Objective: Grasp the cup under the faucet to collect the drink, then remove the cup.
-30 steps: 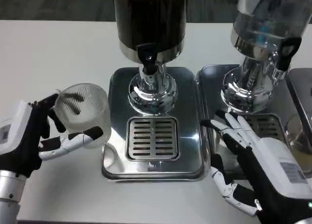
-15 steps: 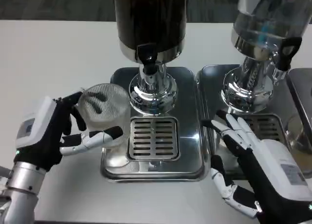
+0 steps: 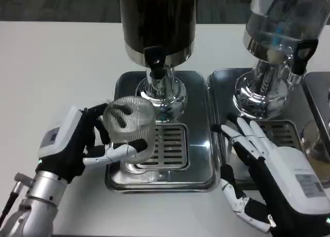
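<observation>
In the head view, on the white tabletop [image 3: 62, 62], left hand [image 3: 77, 144] wrapped around the ribbed clear cup [image 3: 129, 129], fingers clamped on its wall, cup upright over the left part of the slotted drip grate [image 3: 170, 147] in the steel tray [image 3: 198, 108], just below and left of the black faucet [image 3: 155, 62] of the dark drink dispenser [image 3: 157, 20]. Farther right, right hand [image 3: 268, 165] flat with fingers spread apart, holding nothing, beside the tray of the neighbouring clear dispenser [image 3: 281, 26].
</observation>
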